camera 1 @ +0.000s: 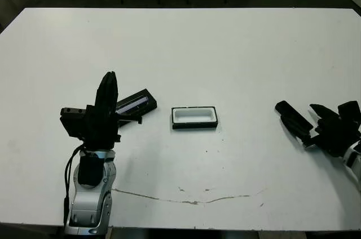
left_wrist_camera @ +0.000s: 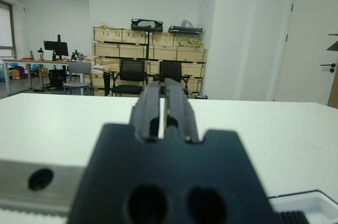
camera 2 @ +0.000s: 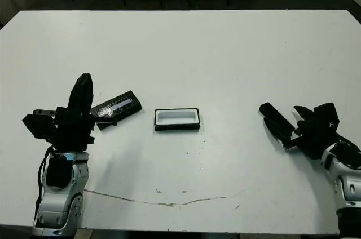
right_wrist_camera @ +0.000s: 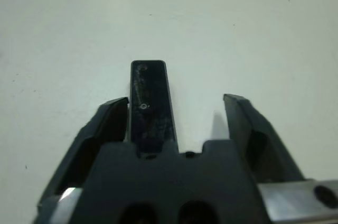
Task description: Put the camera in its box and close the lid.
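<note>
Camera (right_wrist_camera: 150,100) is a slim, flat black bar with glossy, faintly scuffed faces, squared corners and a tiny pale dot on its upper face; it lies flat on the table (camera 1: 237,47) near the right edge, about midway between the near and far edges. The right gripper (right_wrist_camera: 177,109) sits low over the table with its two black fingers spread wide, and the camera lies between them, hard against one finger (right_wrist_camera: 108,121) and clear of the other; the pictures do not settle whether that finger presses it. The box (camera 1: 194,117) is a shallow rectangular tray, matte black outside with a smooth white lining, standing open and empty near the middle of the table, somewhat toward the near edge, well apart from the camera. The lid (camera 1: 133,104) is a flat black panel with a shiny greyish strip along its top, lying at a slant just left of the box without touching it. The left arm reaches in over the near left part of the table, its silver forearm pointing forward and its black wrist block beyond. The left gripper (left_wrist_camera: 163,100) points up and away over the table, its two ridged fingers drawn almost together with only a thin slit between them, holding nothing, partly covering one end of the lid in the head views. The tabletop is plain white and matte, marked by a thin dark crack line close to the near edge.
</note>
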